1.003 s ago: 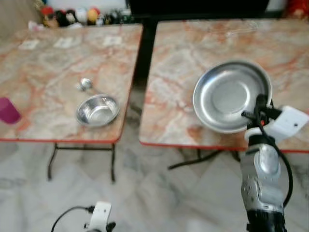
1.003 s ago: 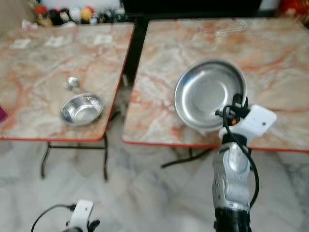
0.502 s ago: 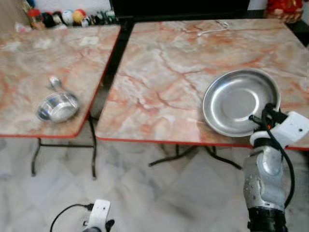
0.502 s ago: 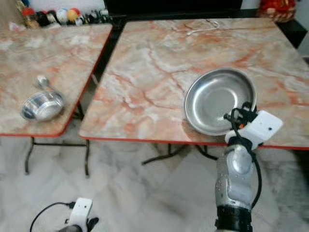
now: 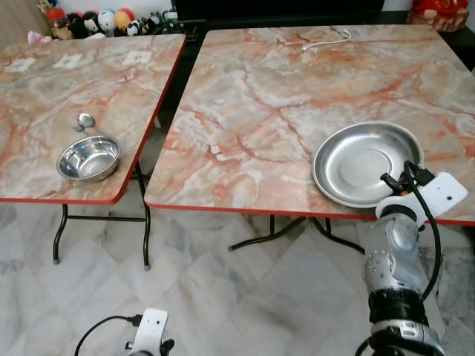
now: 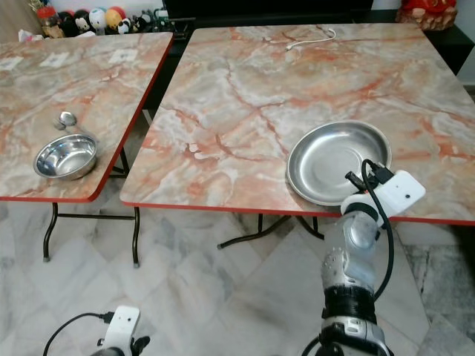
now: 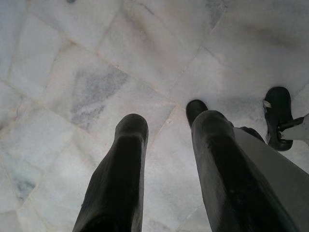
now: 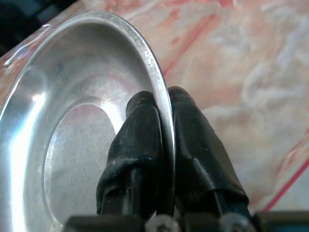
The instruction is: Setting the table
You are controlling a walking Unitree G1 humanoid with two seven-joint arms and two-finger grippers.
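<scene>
I see no readable writing anywhere. My right pincer (image 8: pixel 163 145) is clamped on the rim of the steel plate (image 5: pixel 367 163), which it holds hollow side up just above the near edge of the right tabletop (image 5: pixel 297 104). My left pincer (image 7: pixel 166 159) hangs over the marble floor (image 7: pixel 96 72), fingers apart. A small bowl (image 5: pixel 89 158) sits on the left tabletop (image 5: pixel 44 81), well apart from the plate.

Head stereo pair looks forward and down from standing height; both eyes share two marble-patterned red-edged tables (image 5: pixel 297 111), wide round steel plate (image 5: pixel 364 163), small steel bowl (image 6: pixel 65 156), pale tiled floor (image 6: pixel 208 289). Right wrist camera sits very close, sighting along black fingers (image 8: pixel 188 140) at same plate's rim. Left wrist camera faces down at same floor past two black fingers (image 7: pixel 120 179).
</scene>
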